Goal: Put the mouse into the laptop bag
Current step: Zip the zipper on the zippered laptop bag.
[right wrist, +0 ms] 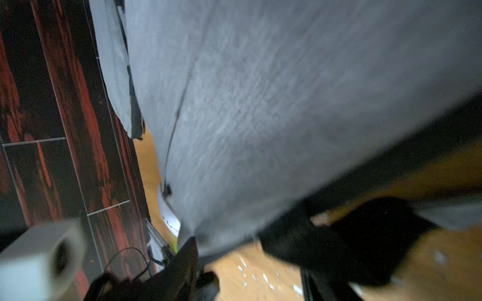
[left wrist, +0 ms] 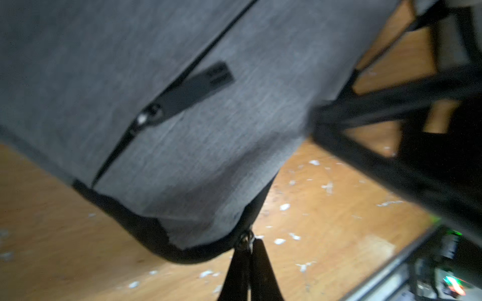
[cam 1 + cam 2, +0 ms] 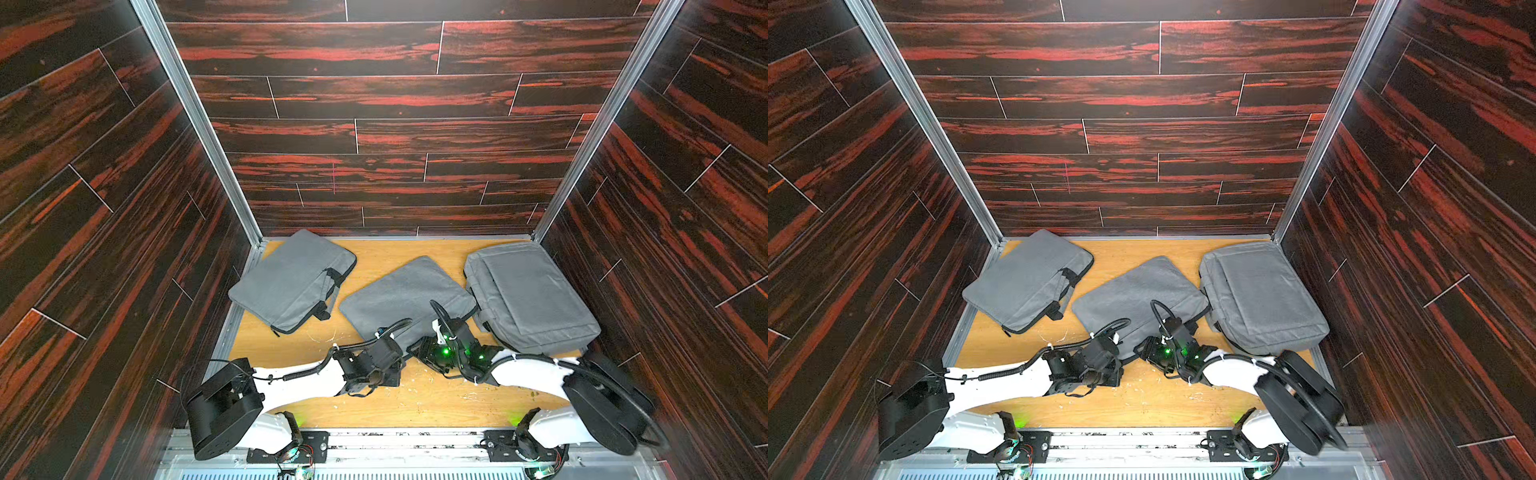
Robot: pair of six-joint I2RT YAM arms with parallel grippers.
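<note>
At the laptop bag [image 2: 208, 156] corner, left claw [image 2: 247, 249] pinches its zipper [image 2: 244, 238].

Both top views set high at the near edge, facing down and forward over the orange wooden tabletop [image 3: 415, 409], both wrist views blurred, very close to the middle grey fabric laptop bag [image 2: 234, 143], shared with the top views.

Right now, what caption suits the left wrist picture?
The left gripper shut on the zipper pull at a corner of the grey laptop bag.
</note>
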